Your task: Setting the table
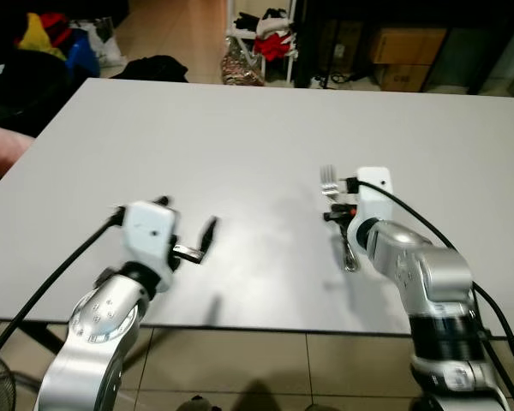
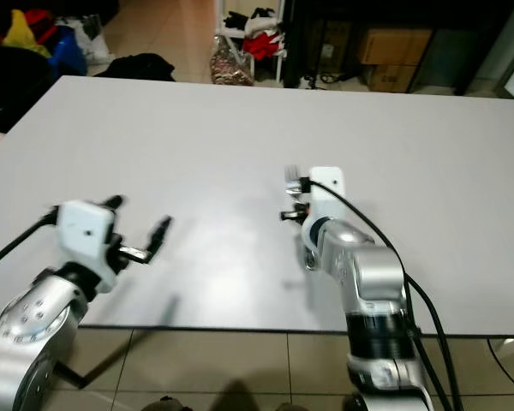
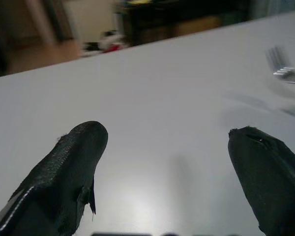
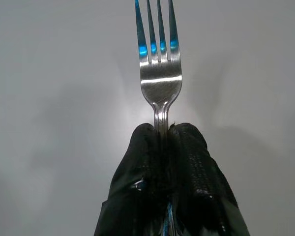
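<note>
A silver fork point(image 4: 160, 78) points its tines away from me over the grey table point(image 1: 240, 128), right of the middle. My right gripper point(image 4: 161, 130) is shut on the fork's neck just behind the tines. Its handle end point(image 1: 349, 261) sticks out behind the wrist toward the table's front edge. Whether the fork touches the table I cannot tell. My left gripper point(image 1: 187, 218) hovers open over the front left of the table, with nothing between its fingers point(image 3: 83, 142). From the left wrist, the fork point(image 3: 280, 66) shows far off to one side.
A person's arm point(image 1: 0, 145) rests at the table's left edge. Beyond the far edge are clothes on a rack point(image 1: 270, 38), cardboard boxes point(image 1: 403, 47) and dark bags point(image 1: 154, 67). Tiled floor point(image 1: 240, 368) lies below the front edge.
</note>
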Controlling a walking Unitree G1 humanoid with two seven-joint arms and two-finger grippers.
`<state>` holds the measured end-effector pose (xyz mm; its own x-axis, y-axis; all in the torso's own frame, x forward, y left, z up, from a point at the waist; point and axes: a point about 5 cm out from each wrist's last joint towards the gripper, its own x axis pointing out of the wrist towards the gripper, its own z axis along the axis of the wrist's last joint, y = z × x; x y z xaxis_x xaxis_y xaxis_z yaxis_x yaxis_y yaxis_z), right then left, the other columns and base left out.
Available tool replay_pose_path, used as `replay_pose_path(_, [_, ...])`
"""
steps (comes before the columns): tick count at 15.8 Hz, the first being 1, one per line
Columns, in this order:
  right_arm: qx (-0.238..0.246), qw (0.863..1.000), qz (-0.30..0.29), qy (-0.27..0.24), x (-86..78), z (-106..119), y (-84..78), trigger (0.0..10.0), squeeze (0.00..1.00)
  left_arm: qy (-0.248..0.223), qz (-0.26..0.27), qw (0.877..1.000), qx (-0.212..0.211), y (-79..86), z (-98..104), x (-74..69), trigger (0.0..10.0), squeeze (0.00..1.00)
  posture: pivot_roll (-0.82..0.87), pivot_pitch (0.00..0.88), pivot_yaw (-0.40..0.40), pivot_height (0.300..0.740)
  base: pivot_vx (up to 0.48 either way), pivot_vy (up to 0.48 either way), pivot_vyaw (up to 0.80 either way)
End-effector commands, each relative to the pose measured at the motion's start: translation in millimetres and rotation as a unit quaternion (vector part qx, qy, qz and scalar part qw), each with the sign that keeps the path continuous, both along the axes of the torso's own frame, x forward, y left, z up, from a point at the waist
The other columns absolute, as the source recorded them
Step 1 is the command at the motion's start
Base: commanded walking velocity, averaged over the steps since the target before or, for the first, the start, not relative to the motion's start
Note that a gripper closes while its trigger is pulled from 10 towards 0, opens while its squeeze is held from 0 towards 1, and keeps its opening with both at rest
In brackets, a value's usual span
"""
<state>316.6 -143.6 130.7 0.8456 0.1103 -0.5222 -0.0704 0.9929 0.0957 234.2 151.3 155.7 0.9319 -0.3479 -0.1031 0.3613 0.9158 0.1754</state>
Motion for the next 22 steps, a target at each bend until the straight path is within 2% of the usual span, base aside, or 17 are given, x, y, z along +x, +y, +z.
replay_pose_path(1, [0.003, 1.000, -0.022, 0.010, 3.2, 1.2, -6.3, 10.0, 0.00, 0.007, -0.028, 1.000, 0.002, -4.1, 0.6, 2.1, 10.0, 0.00, -0.08, 0.056, -0.002, 0.740, 0.000, 0.000, 0.00])
replay_pose_path(3, [-0.004, 0.999, -0.027, 0.017, 4.8, 0.1, -6.8, 10.0, 0.00, 0.014, -0.070, 0.997, 0.002, -7.4, 2.7, 1.6, 10.0, 0.00, -0.08, 0.062, -0.001, 0.740, 0.000, 0.000, 0.00])
replay_pose_path(4, [-0.005, 0.999, -0.027, 0.029, 4.7, -3.4, -7.1, 10.0, 0.00, 0.027, -0.111, 0.993, 0.000, -12.4, 1.4, -3.0, 10.0, 0.00, -0.08, 0.069, 0.000, 0.740, 0.000, 0.000, 0.00])
replay_pose_path(5, [-0.007, 0.999, -0.031, 0.038, 4.3, -6.9, -7.5, 10.0, 0.00, 0.050, -0.153, 0.987, 0.004, -16.5, -2.8, -9.5, 10.0, 0.00, -0.07, 0.071, 0.000, 0.740, 0.000, 0.000, 0.00])
replay_pose_path(7, [0.010, 0.998, -0.030, 0.053, 5.3, -9.6, -3.8, 10.0, 0.00, 0.081, -0.205, 0.975, 0.009, -20.5, -7.6, -18.2, 10.0, 0.00, -0.08, 0.072, 0.000, 0.740, 0.000, 0.000, 0.00])
replay_pose_path(14, [0.015, 0.996, -0.041, 0.075, 9.0, -12.3, -1.3, 10.0, 0.00, 0.092, -0.225, 0.970, 0.021, -20.9, -10.5, -20.6, 10.0, 0.00, -0.08, 0.075, -0.012, 0.740, 0.000, 0.000, 0.00])
replay_pose_path(15, [0.022, 0.996, -0.050, 0.074, 9.7, -10.5, -1.8, 10.0, 1.00, 0.093, -0.228, 0.969, 0.021, -20.8, -10.4, -21.1, 10.0, 0.00, -0.08, 0.074, -0.012, 0.740, 0.000, 0.000, 0.00])
replay_pose_path(20, [0.034, 0.996, -0.056, 0.059, 7.9, 4.1, -3.9, 10.0, 1.00, 0.093, -0.231, 0.968, 0.014, -20.7, -8.0, -22.9, 10.0, 0.00, -0.09, 0.062, -0.007, 0.740, 0.000, 0.000, 0.00])
replay_pose_path(22, [0.035, 0.997, -0.044, 0.042, 2.3, 20.2, -8.2, 10.0, 1.00, 0.089, -0.215, 0.972, -0.021, -20.1, -1.9, -22.9, 10.0, 0.00, -0.08, 0.055, -0.003, 0.740, 0.000, 0.000, 0.00])
